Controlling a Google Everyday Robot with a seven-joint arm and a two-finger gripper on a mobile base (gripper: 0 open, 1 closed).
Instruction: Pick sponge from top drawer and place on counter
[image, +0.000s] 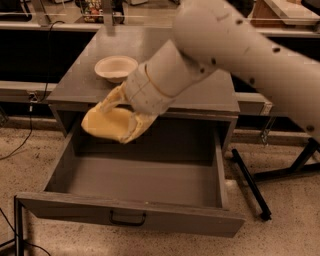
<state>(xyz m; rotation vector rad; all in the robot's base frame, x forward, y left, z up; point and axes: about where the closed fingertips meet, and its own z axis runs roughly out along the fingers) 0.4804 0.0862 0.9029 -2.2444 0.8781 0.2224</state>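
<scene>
Holding the small pale yellow foam sponge (100, 123) between my cream-yellow fingers (114, 98), my hand (112, 127) is closed on it and hangs above the left rear part of the wide grey metal top drawer (145, 180), which stands pulled out. The sponge is in the air, clear of the drawer floor, just in front of the front edge of the flat matte grey surface (75, 87) of the cabinet. My thick white arm (240, 45) reaches in from the upper right, across that surface. A round cream bowl (116, 67) sits on the surface, close behind my hand. A small dark wire pull handle (128, 218) marks the centre of the drawer front.
</scene>
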